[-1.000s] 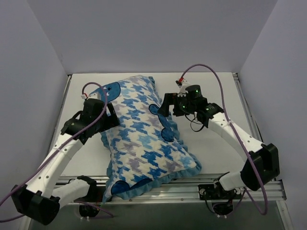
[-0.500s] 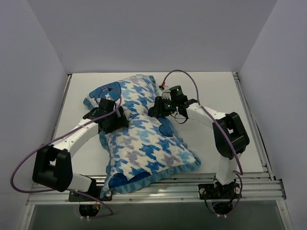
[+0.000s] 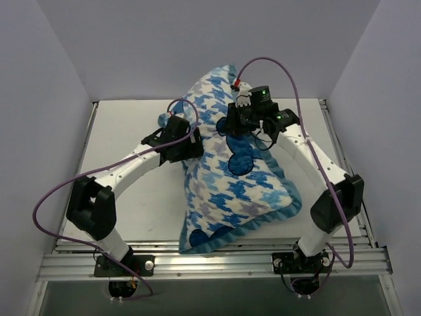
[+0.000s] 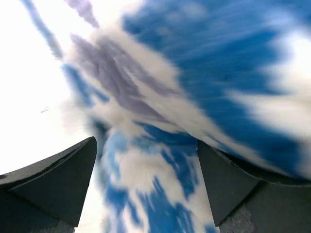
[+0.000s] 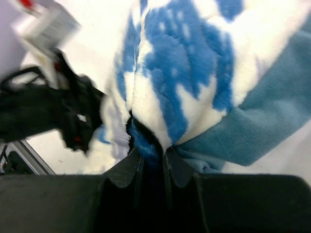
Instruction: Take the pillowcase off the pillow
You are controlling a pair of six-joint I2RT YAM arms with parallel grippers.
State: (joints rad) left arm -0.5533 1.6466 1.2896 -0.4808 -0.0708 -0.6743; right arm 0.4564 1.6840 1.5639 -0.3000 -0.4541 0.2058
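From above, the pillowcase [image 3: 240, 178] stands tilted on the desk [image 3: 125, 131], its far end raised towards the back wall and its near ruffled end resting by the front edge; the pillow fills it and is hidden. The left tool [image 3: 187, 146] presses into its left flank, and the right tool [image 3: 228, 125] meets it high on the right, by a dark blue patch. The left wrist view is blurred: the two fingers [image 4: 53, 184] stand well apart with plush houndstooth bulging between them, and I cannot tell whether they squeeze it. In the right wrist view the fingers are almost closed, pinching a narrow fold of cover just beside the teal ruffle [image 5: 252, 131]. The cover looks soft, fleecy and light, likely to stretch and slip over the filling rather than lift it cleanly. A thin pinch of fabric alone near the ruffled edge should peel it best, while the plump bulk wants a wide grip. Which end is open does not show
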